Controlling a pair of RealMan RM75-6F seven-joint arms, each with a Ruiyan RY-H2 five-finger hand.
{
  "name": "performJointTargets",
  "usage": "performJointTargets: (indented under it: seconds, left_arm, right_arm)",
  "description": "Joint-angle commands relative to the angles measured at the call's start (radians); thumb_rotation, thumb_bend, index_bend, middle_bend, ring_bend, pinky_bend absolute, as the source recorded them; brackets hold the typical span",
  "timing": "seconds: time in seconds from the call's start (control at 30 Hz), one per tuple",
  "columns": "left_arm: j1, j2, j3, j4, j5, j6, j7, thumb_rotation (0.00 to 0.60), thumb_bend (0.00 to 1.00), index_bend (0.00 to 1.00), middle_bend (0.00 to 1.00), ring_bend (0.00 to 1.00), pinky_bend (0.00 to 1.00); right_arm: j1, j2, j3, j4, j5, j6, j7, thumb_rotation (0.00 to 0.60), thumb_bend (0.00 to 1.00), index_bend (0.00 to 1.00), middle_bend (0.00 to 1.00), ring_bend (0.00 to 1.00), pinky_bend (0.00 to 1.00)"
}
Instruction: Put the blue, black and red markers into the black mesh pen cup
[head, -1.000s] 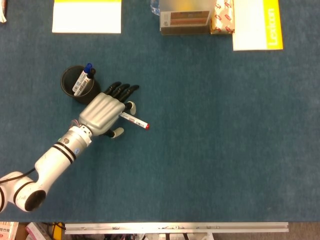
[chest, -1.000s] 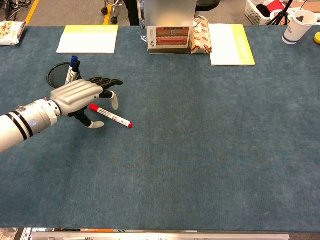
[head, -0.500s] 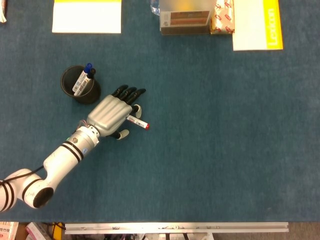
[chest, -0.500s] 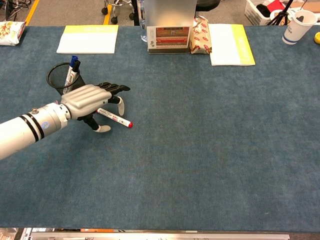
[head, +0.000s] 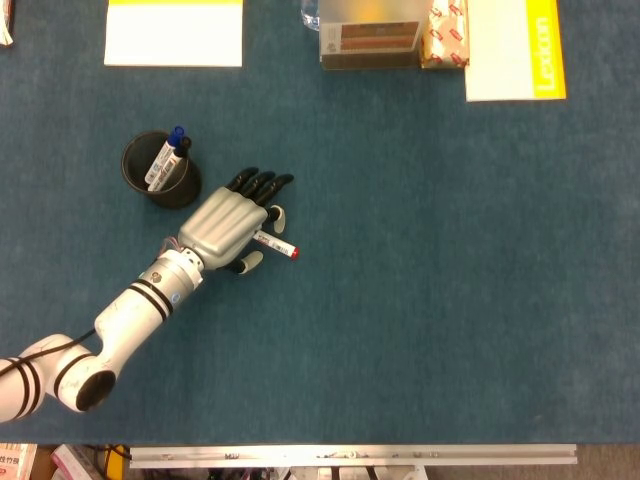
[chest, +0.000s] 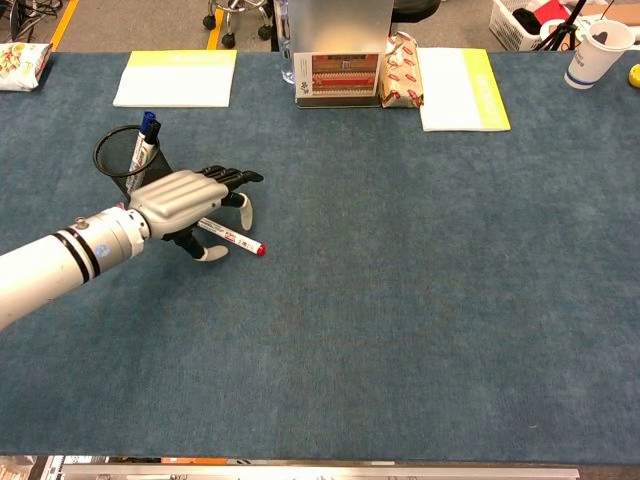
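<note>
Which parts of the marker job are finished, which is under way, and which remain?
Done: the blue marker and the black marker stand in the black mesh pen cup. Under way: the left hand lies spread over the red marker, which lies flat on the table; whether it grips it is unclear. Left: lift it and drop it into the cup.

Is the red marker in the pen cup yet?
No, the red marker lies on the table under the left hand, beside the pen cup.
</note>
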Motion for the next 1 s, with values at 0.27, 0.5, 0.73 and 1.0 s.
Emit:
performJointTargets:
  seconds: [0.27, 0.5, 0.73, 1.0]
  left_arm:
    - [-0.001, -0.011, 0.003, 0.02, -0.014, -0.008, 0.001, 0.6, 0.31, 0.4, 0.0, 0.0, 0.03]
    - [0.003, -0.03, 0.003, 0.041, -0.012, -0.002, -0.025, 0.6, 0.33, 0.41, 0.0, 0.0, 0.03]
    - [0.004, -0.036, 0.006, 0.054, -0.012, -0.003, -0.035, 0.6, 0.37, 0.41, 0.0, 0.0, 0.03]
    - [0.008, -0.033, 0.008, 0.052, -0.013, 0.001, -0.031, 0.6, 0.38, 0.42, 0.0, 0.0, 0.03]
  right_arm:
    - [0.0, 0.0, 0.0, 0.0, 0.0, 0.001, 0.0, 0.6, 0.0, 0.34, 0.33, 0.42, 0.62]
    - [0.0, 0.0, 0.0, 0.0, -0.001, 0.001, 0.001, 0.6, 0.0, 0.34, 0.33, 0.42, 0.62]
    - [0.0, 0.001, 0.0, 0.001, 0.0, -0.001, 0.001, 0.6, 0.0, 0.34, 0.33, 0.42, 0.62]
    - [0.001, 0.0, -0.001, 0.0, -0.001, -0.002, -0.001, 0.6, 0.0, 0.34, 0.33, 0.42, 0.62]
